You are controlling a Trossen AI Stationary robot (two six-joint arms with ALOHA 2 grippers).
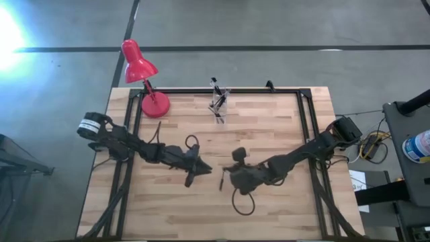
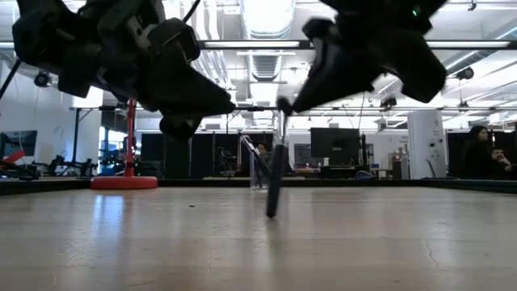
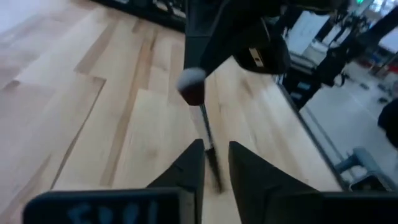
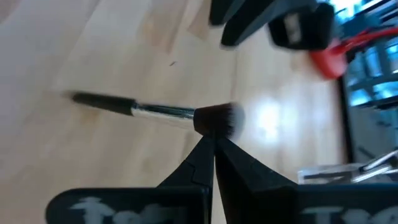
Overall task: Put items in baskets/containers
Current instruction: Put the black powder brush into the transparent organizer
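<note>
One thin dark brush [image 2: 275, 174] stands nearly upright at the table's middle, bristle head up. My right gripper [image 1: 227, 176] is shut on its upper end. The brush also shows in the right wrist view [image 4: 155, 111] and in the left wrist view [image 3: 205, 127]. My left gripper [image 1: 203, 168] is open and empty just left of the brush, which shows beyond the gap between its fingers [image 3: 194, 163]. The small clear holder [image 1: 217, 102] stands at the far edge's middle with several brushes upright in it. My right gripper pinches the brush at its bristle-head end [image 4: 214, 121] between its two fingertips, coming from the table's right and slanting down. The brush hangs steeply below the fingers. Its handle tip [image 2: 271, 213] is at the tabletop; whether it touches, I cannot tell.
A red desk lamp [image 1: 140, 64] stands with its round base [image 1: 156, 105] at the table's far left. A dark frame runs along the table's far edge [image 1: 269, 89]. Loose cables [image 1: 243, 202] hang below the right arm. Bare wood lies at the near side.
</note>
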